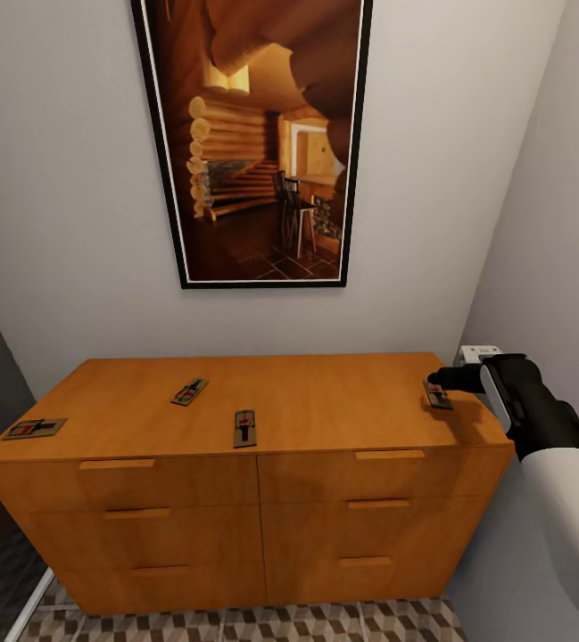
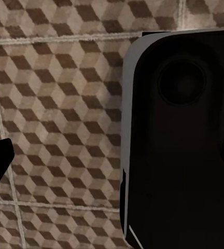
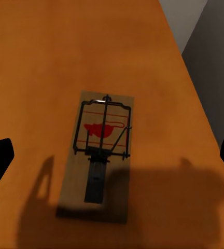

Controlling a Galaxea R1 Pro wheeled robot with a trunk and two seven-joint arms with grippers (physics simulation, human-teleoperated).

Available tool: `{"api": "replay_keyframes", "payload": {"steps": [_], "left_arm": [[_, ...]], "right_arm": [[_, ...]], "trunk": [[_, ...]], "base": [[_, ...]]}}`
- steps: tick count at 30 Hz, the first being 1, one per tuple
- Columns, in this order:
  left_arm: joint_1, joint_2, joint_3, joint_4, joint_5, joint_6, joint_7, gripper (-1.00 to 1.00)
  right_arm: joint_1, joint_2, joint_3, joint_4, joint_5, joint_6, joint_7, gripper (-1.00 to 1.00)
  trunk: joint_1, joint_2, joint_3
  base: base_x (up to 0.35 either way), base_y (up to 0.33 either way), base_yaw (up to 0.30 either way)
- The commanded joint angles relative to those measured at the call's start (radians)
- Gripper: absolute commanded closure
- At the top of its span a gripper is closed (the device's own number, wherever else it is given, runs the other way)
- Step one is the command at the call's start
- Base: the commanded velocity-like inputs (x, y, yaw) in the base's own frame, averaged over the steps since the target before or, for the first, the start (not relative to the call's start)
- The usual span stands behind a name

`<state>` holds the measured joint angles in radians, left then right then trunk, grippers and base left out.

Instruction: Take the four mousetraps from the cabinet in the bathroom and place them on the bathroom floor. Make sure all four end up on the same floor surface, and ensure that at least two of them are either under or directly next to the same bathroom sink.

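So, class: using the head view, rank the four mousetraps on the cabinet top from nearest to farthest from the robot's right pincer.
1. Right-end mousetrap, directly at the right pincer.
2. Front-middle mousetrap, near the cabinet front edge.
3. Mid-left mousetrap, set further back.
4. Left-corner mousetrap, at the far left edge.

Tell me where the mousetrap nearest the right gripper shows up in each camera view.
Head view: the mousetrap lies at the right end of the cabinet top, just at the right gripper.
Right wrist view: the same mousetrap sits mid-picture on orange wood.
Left wrist view: not in it; tiled floor there.
Shared landmark: the cabinet top.
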<state>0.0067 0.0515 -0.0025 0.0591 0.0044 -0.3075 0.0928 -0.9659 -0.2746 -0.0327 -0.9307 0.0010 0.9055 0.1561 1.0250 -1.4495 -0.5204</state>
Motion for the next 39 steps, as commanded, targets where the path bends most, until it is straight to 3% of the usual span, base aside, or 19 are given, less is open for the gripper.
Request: {"api": "replay_keyframes", "payload": {"steps": [1, 9, 21, 39], "left_arm": [[-0.001, 0.000, -0.001, 0.002, 0.000, -0.005, 0.002, -1.00], [-0.001, -0.001, -0.001, 0.002, 0.000, -0.005, 0.002, -1.00], [-0.001, -0.001, -0.001, 0.002, 0.000, -0.005, 0.002, -1.00], [-0.001, -0.001, -0.001, 0.002, 0.000, -0.005, 0.002, -1.00]], "right_arm": [[-0.001, 0.000, -0.001, 0.001, 0.001, 0.004, 0.003, -1.00], [-0.001, 0.000, -0.001, 0.015, 0.001, 0.002, 0.003, -1.00], [-0.001, 0.001, -0.001, 0.086, -0.002, -0.089, 0.003, -1.00], [-0.001, 0.005, -0.001, 0.103, -0.005, -0.104, 0.004, -1.00]], "trunk": [[0.000, 0.000, -0.001], [0.000, 0.000, -0.001], [0.000, 0.000, -0.001], [0.000, 0.000, -0.001]], "base": [[0.000, 0.000, 0.000], [0.000, 0.000, 0.000], [0.000, 0.000, 0.000], [0.000, 0.000, 0.000]]}}
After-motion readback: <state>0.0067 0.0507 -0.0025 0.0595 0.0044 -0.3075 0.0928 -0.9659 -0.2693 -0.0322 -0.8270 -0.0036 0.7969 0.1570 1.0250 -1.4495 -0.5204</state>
